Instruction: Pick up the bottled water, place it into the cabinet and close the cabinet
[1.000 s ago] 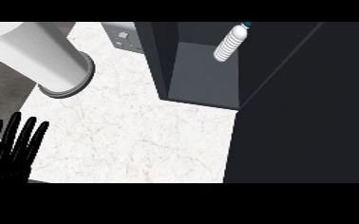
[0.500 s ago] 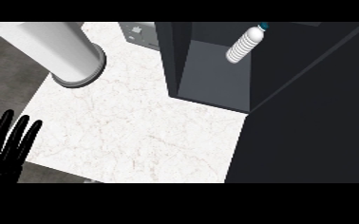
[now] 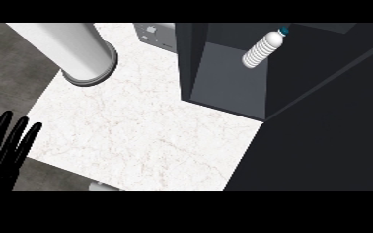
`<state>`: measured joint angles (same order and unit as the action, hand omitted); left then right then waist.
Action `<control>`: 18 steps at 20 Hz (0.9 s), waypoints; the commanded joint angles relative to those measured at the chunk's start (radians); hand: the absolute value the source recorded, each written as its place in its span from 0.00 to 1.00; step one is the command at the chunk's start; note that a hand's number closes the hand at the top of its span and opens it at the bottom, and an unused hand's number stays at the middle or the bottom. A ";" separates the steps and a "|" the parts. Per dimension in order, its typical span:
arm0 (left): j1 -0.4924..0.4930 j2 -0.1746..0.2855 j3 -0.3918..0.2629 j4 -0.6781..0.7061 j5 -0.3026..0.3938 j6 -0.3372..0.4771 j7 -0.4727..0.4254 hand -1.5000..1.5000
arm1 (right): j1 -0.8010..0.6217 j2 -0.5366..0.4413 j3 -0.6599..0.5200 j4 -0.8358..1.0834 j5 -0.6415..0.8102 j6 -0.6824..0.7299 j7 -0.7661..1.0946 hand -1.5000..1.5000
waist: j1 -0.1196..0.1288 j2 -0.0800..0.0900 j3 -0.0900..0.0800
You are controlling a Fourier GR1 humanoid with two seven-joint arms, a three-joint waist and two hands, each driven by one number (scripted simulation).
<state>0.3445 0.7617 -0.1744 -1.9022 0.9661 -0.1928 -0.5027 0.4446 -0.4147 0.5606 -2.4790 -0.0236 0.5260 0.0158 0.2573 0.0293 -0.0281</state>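
The bottled water is inside the cabinet, up at the far right of the scene. It sits tilted against the dark inner wall, its white ribbed body slanting down toward the left and its teal cap at the far, upper end. The cabinet stands open, a dark box set on the right side of the white marbled counter. A broad dark panel spreads across the near right (whether that is its door, I cannot tell).

The 1 hand on show is the left hand, black, at the near left edge just off the counter's corner. Its fingers are straight, pointing up and a little apart, holding nothing. It is well apart from the bottle.

At the far left a pale cylinder with a grey rim slants over the counter's edge. Just beside the cabinet's far left corner there is a small grey box.
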 commanded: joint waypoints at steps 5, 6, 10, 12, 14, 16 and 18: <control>-0.014 0.016 0.019 0.010 0.017 -0.021 0.008 0.00 | -0.157 -0.005 0.138 0.007 0.023 0.052 0.149 1.00 | 0.000 0.002 -0.003; -0.009 0.018 0.016 0.013 0.012 -0.027 0.009 0.00 | -0.172 0.002 0.133 0.013 0.018 0.047 0.154 1.00 | 0.007 0.002 -0.004; -0.005 0.011 0.021 0.024 0.023 -0.028 0.005 0.00 | -0.213 0.037 0.130 0.017 -0.007 0.027 0.178 1.00 | 0.001 0.003 -0.004; -0.011 0.019 0.029 0.017 0.028 -0.033 0.008 0.00 | -0.207 0.050 0.132 0.044 -0.023 0.019 0.189 1.00 | -0.002 0.008 -0.002; -0.008 0.017 0.036 0.030 0.029 -0.041 0.001 0.00 | -0.215 0.068 0.127 0.056 -0.044 0.015 0.189 1.00 | 0.001 0.015 -0.002; -0.020 0.022 0.045 0.026 0.031 -0.033 0.005 0.00 | -0.208 0.064 0.141 0.063 -0.074 0.031 0.193 1.00 | 0.001 0.021 0.000; -0.023 0.023 0.037 0.019 0.034 -0.050 0.007 0.00 | -0.202 0.067 0.147 0.084 -0.121 0.043 0.188 1.00 | 0.014 0.033 0.000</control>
<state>0.3291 0.7814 -0.1409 -1.8785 0.9958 -0.2313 -0.4963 0.2603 -0.4110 0.5824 -2.4509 -0.0843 0.5955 0.1272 0.2604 0.0470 -0.0312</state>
